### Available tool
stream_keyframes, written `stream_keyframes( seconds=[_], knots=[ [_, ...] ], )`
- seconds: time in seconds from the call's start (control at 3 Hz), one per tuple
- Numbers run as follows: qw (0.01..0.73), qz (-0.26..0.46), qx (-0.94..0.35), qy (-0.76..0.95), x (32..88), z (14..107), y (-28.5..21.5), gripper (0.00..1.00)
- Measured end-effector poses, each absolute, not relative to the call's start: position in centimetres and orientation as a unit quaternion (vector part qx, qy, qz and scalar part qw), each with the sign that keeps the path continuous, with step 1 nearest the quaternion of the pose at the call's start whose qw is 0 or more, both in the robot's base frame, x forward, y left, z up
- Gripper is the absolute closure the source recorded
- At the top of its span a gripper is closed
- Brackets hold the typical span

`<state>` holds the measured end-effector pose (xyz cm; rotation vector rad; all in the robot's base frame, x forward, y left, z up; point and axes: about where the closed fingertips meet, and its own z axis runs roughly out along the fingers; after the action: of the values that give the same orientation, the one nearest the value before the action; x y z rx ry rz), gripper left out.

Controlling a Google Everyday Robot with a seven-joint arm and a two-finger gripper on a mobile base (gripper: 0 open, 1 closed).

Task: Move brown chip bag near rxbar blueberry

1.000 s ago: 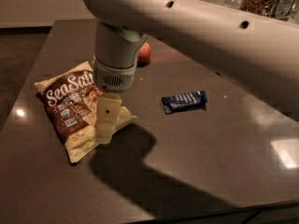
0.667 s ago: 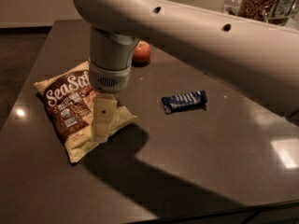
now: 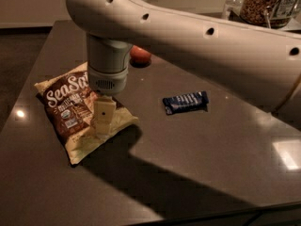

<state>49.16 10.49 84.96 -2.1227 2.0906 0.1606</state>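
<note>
The brown chip bag [image 3: 68,108] is seen lying flat at the left of the frame on the dark table [image 3: 202,159], its long axis running from upper left down to lower right, with the lettered brown front turned upward. The gripper [image 3: 103,122] is pointed straight down onto the right-hand part of the bag, near its cream edge, and appears to be touching the wrapper there. Whether the gripper is open or clamped on the bag cannot be told from this view.

The blueberry bar [image 3: 185,101] is found to the right of the bag, near the middle of the frame and a little higher up, well apart from it, with bare table between. Its long axis is laid nearly left to right. The coming move is therefore judged to be a carry or drag rightward across the frame, once a hold on the bag is secured.

A red apple [image 3: 140,54] is partly hidden behind the wrist at upper centre. The pale arm [image 3: 202,36] is stretched across the top of the frame, and a jar [image 3: 263,4] is seen at upper right.
</note>
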Motion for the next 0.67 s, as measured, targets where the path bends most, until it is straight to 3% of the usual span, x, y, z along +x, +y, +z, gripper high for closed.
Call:
stream_keyframes(
  seconds=[0.33,0.67],
  knots=[
    [0.078,0.039,-0.709,0.699,49.6,85.3,9.9,0.41],
    [0.084,0.021,-0.704,0.705,50.2,86.9,8.7,0.71]
  ],
)
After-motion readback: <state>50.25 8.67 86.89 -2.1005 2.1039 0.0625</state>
